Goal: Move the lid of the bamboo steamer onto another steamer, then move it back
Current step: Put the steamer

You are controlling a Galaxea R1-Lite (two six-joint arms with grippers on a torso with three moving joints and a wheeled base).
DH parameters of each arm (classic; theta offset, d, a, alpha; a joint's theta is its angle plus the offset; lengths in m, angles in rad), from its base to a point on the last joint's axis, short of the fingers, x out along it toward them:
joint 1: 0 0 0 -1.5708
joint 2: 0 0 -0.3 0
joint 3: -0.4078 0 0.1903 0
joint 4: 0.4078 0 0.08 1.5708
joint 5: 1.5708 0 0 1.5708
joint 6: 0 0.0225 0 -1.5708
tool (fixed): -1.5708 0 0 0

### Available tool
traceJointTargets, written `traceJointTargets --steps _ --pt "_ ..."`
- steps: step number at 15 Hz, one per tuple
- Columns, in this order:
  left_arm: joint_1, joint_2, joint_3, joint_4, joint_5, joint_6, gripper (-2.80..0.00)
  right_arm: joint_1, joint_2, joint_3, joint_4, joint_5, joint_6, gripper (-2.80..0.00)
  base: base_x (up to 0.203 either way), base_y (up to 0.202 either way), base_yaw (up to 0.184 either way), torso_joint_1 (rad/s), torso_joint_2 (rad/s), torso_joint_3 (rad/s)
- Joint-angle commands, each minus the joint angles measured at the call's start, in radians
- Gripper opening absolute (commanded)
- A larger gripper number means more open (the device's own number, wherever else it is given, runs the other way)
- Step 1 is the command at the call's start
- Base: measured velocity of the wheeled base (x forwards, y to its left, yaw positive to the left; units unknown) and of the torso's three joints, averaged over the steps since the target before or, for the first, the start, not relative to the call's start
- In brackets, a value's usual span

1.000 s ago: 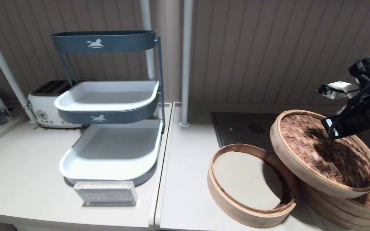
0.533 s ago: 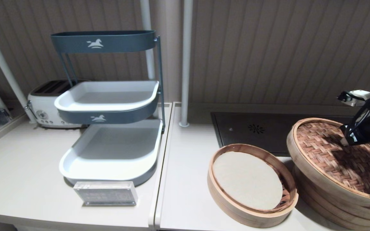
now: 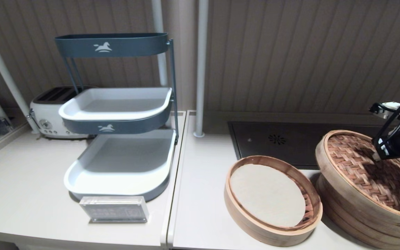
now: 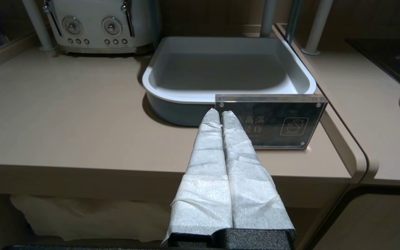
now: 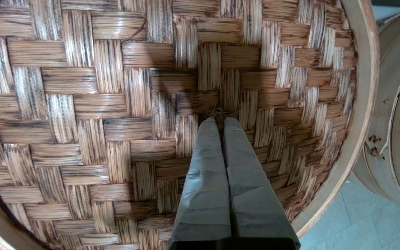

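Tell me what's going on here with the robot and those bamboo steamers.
The right gripper has its fingers pinched shut on the small knot at the centre of the bamboo steamer lid. It holds the lid on top of the stacked steamer at the counter's right end. The open steamer basket with the pale round liner sits uncovered beside it. The left gripper is shut and idle, off the counter's front edge near the acrylic sign.
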Motion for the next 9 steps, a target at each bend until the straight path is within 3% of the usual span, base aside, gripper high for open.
traceJointTargets --steps 1,9 --pt "0.0 -0.002 0.028 0.0 0.0 0.0 -2.8 -0.019 0.026 -0.006 0.004 0.0 -0.004 -2.8 0.0 0.0 0.0 0.0 0.0 0.0" --pt "0.0 -0.003 0.028 0.0 0.0 0.0 -2.8 -0.039 0.043 -0.038 0.015 0.018 -0.025 -2.8 0.0 0.0 0.0 0.0 0.0 0.0"
